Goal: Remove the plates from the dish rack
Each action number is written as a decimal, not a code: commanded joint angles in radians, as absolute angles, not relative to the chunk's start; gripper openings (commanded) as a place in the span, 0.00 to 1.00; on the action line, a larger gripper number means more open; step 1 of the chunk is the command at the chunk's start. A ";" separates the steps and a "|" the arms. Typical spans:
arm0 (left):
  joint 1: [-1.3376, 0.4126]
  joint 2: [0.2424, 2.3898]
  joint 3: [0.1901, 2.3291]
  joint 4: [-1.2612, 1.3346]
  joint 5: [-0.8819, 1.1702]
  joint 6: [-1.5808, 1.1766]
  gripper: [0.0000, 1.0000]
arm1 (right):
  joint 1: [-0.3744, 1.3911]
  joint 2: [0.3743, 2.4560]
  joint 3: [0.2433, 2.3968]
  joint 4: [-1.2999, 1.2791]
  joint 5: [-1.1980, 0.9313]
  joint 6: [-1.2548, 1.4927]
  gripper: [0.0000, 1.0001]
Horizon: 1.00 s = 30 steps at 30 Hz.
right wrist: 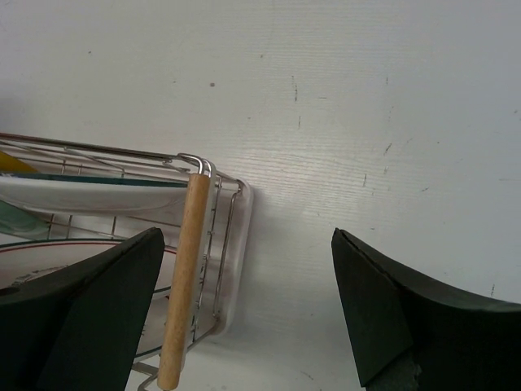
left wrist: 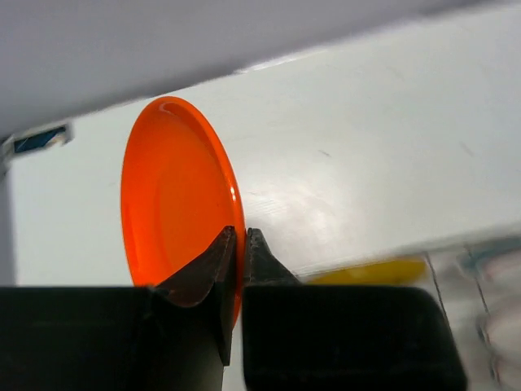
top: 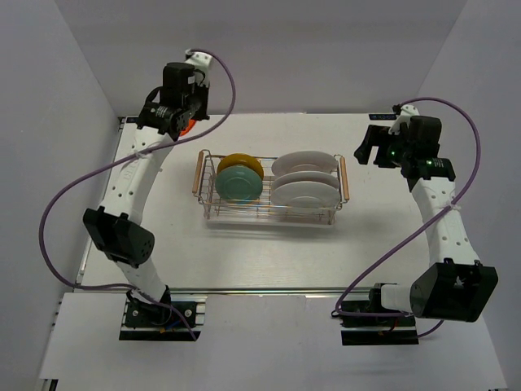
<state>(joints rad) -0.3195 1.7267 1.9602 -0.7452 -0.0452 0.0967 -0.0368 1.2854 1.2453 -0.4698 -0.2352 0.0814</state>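
- The counter (top: 269, 252) is a white, matte rectangle with white walls on its left, right and far sides.
- The dish rack (top: 271, 213) stands near its middle, long sides running left to right, with a wooden handle (top: 344, 177) at each short end.
- A pale drip tray (right wrist: 238, 244) lies flat on the counter under the rack.
- Small dark specks (right wrist: 212, 84) and faint scratches mark the bare surface beside the rack.
- The left arm base (top: 159, 314) and right arm base (top: 378, 316) sit at the near edge, well apart from the rack.

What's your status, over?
Left end effector shut on orange plate, away from dish rack. Right end effector open near rack's wooden handle. Yellow plate, teal plate, white plates in rack. No obstruction seen.
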 commanded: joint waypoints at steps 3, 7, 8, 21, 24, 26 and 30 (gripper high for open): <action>-0.285 1.840 2.010 -0.805 -0.748 -0.326 0.00 | -0.037 1.330 1.247 -0.466 -0.158 0.127 0.89; -0.230 1.919 1.973 -0.902 -0.781 -0.443 0.00 | -0.037 1.362 1.261 -0.491 -0.112 0.140 0.89; -0.215 1.924 1.929 -0.908 -0.772 -0.466 0.00 | -0.037 1.371 1.262 -0.494 -0.104 0.138 0.89; -0.054 2.048 1.700 -0.831 -0.660 -0.703 0.10 | -0.037 1.445 1.272 -0.514 -0.068 0.144 0.89; -0.044 2.062 1.669 -0.802 -0.618 -0.695 0.16 | -0.037 1.448 1.266 -0.514 -0.061 0.147 0.89; -0.044 2.069 1.646 -0.795 -0.604 -0.696 0.18 | -0.035 1.454 1.264 -0.514 -0.058 0.147 0.89; -0.044 2.079 1.612 -0.781 -0.577 -0.689 0.28 | -0.035 1.453 1.266 -0.520 -0.046 0.150 0.89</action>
<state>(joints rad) -0.0494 2.0968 1.6325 -0.7994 -0.6136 -0.6697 -0.0368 1.4513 1.2453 -0.5236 -0.0685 0.1398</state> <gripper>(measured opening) 0.269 0.889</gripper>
